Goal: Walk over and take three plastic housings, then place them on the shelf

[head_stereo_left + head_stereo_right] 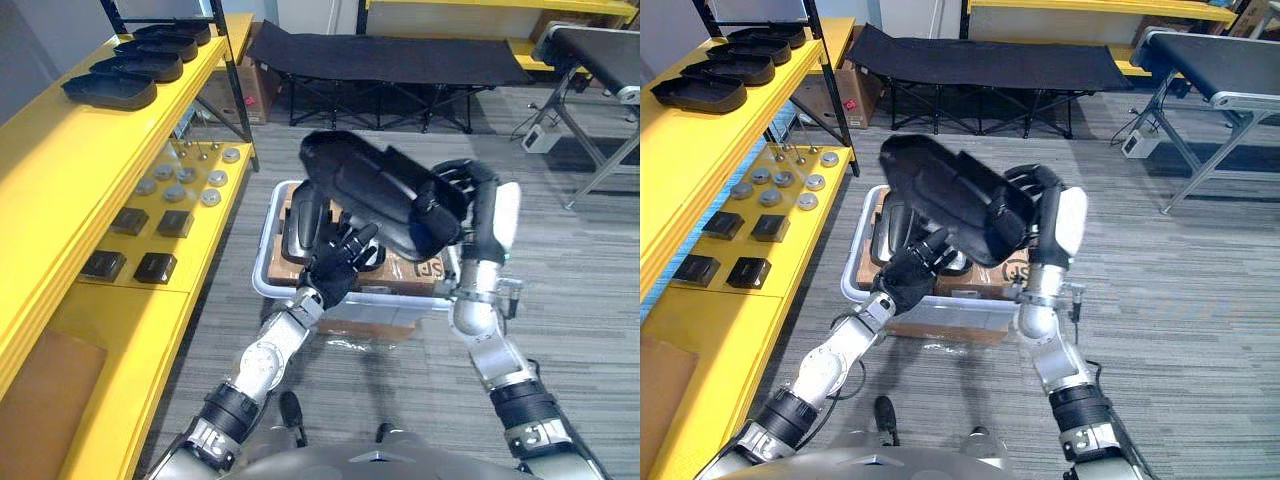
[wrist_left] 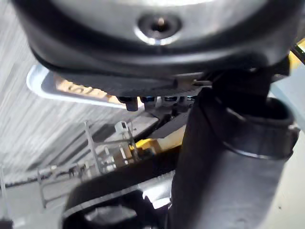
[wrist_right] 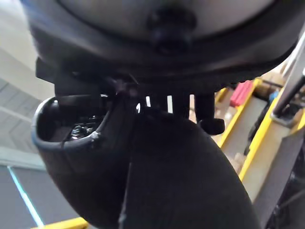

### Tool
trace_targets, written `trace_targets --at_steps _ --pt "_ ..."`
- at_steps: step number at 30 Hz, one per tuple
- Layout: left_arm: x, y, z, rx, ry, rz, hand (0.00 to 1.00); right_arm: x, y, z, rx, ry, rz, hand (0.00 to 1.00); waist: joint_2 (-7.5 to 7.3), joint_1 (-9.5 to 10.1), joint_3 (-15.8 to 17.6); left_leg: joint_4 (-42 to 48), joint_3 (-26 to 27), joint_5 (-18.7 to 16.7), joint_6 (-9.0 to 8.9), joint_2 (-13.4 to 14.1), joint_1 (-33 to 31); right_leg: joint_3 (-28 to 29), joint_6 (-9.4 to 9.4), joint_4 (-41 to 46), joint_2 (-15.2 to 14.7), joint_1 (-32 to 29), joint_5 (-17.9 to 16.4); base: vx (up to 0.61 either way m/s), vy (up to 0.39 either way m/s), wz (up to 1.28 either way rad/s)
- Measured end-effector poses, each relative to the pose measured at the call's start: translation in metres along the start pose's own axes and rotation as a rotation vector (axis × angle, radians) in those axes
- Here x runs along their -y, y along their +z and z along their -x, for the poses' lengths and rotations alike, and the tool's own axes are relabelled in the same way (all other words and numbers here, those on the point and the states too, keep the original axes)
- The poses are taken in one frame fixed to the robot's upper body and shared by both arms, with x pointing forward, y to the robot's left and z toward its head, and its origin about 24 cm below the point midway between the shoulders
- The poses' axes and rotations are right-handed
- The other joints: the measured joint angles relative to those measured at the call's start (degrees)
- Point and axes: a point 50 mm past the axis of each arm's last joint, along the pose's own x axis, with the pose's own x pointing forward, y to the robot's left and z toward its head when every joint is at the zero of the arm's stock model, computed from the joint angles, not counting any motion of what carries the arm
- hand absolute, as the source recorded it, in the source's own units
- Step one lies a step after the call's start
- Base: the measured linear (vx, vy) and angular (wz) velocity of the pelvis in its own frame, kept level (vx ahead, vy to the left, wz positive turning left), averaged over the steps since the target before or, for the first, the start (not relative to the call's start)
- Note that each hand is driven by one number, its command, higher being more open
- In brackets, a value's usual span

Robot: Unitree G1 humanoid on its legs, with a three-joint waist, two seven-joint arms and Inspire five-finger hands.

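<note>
A large black plastic housing (image 1: 370,185) hangs tilted above the clear bin (image 1: 262,262). My right hand (image 1: 468,190) is shut on its right end, and that end looms close in the right wrist view (image 3: 167,176). My left hand (image 1: 338,262) is open beneath the housing with its fingers spread, just over the bin's front. Another black housing (image 1: 303,225) lies flat in the bin on cardboard. Several more housings (image 1: 110,90) lie in a row on the top level of the yellow shelf (image 1: 60,170) at the left.
The shelf's lower level carries small black boxes (image 1: 130,222) and silver discs (image 1: 190,175). A black folding cot (image 1: 380,55) stands beyond the bin. A conveyor table (image 1: 600,50) is at the far right. Grey carpet lies around the bin.
</note>
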Motion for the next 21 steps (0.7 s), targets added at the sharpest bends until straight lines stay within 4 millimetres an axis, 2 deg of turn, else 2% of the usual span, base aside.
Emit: trace_targets --at_steps 4,7,8,13,17,21 --pt "0.001 0.003 -0.002 0.032 -0.017 0.041 1.0 -0.013 0.0 0.015 -0.022 0.054 -0.043 0.0 -0.14 0.34 -0.08 0.0 -0.06 0.24 0.35 -0.24 0.01 -0.1 0.15 -0.55 0.04 0.43 0.36 0.01 0.003 0.01" --pt "0.0 0.001 -0.003 0.04 -0.015 0.046 1.0 -0.017 0.001 0.018 -0.027 0.061 -0.059 0.0 -0.19 0.67 -0.09 0.01 -0.05 0.41 0.6 -0.33 0.01 -0.09 0.27 -0.53 0.02 0.48 0.47 0.01 0.003 0.0" --pt "0.001 0.001 -0.003 0.039 -0.015 0.053 0.0 -0.018 0.001 0.018 -0.026 0.063 -0.06 0.0 -0.21 0.7 -0.11 0.01 -0.05 0.42 0.6 -0.33 0.01 -0.09 0.29 -0.52 0.03 0.52 0.51 0.04 0.007 0.0" --pt "0.001 -0.002 -0.003 0.04 -0.001 0.074 0.0 -0.026 0.005 0.023 -0.023 0.091 -0.084 0.0 -0.48 0.67 -0.31 0.01 -0.05 0.61 0.84 -0.28 0.09 -0.08 0.48 -0.54 0.08 0.63 0.72 0.0 0.0 0.0" --pt "0.0 -0.004 -0.003 0.037 0.023 0.068 0.0 -0.032 0.005 0.029 -0.05 0.084 -0.101 0.0 -1.72 0.68 -1.19 0.01 -0.08 0.61 0.84 -0.2 0.16 -0.06 0.47 -0.56 0.09 0.71 0.71 0.0 0.0 0.0" --pt "-0.007 -0.003 -0.003 0.057 0.084 0.067 0.0 -0.039 0.011 0.036 -0.023 0.106 -0.138 0.0 -2.32 0.51 -1.69 0.01 -0.06 0.58 0.8 -0.22 0.21 -0.01 0.36 -0.55 0.12 0.74 0.64 0.0 0.0 0.0"
